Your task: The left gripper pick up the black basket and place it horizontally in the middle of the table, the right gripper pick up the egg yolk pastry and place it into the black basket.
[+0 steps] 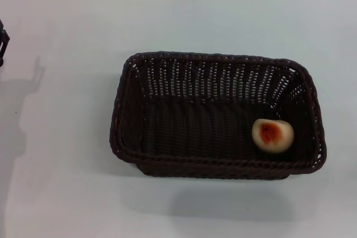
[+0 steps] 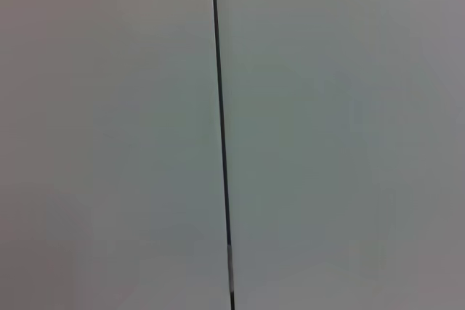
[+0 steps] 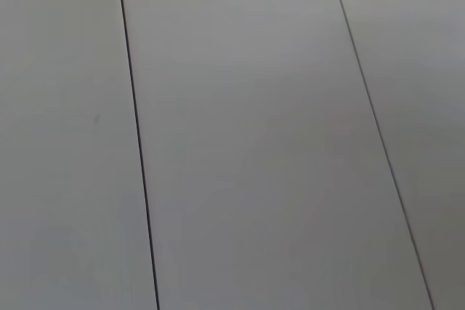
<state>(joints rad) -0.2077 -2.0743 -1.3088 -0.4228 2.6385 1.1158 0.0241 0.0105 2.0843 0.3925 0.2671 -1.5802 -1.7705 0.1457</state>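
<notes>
— From the head view, what's in that container?

— The black basket [image 1: 217, 114], a large rectangular dark woven wicker one with rounded corners, openwork sides and a thick braided rim, sits flat on the table [image 1: 67, 182], a wide plain white smooth top. Its long side runs left to right, and it stands about mid-table, a little to the right. Inside lies the egg yolk pastry [image 1: 272, 135], a small round pale cream bun with an orange-red patch on top. It rests on the basket floor at the right end, close to the near wall and the right wall. Nothing else is in the basket.

— And the pincers?

— At the far left edge a sliver of dark hardware shows, the left gripper [image 1: 3, 43], well apart from the basket and above the table, with its shadow on the white surface beside it. Too little of it shows; I cannot tell whether it is spread or pressed together. It touches nothing that I can see. The right gripper does not appear here at all.

— The left wrist view?

— Only a pale flat surface with one thin dark seam [image 2: 221, 136] running across it. No fingers, no basket.

— The right wrist view?

— Much the same: pale panels parted by two thin dark seams [image 3: 138, 143]. No fingers, no pastry.
</notes>
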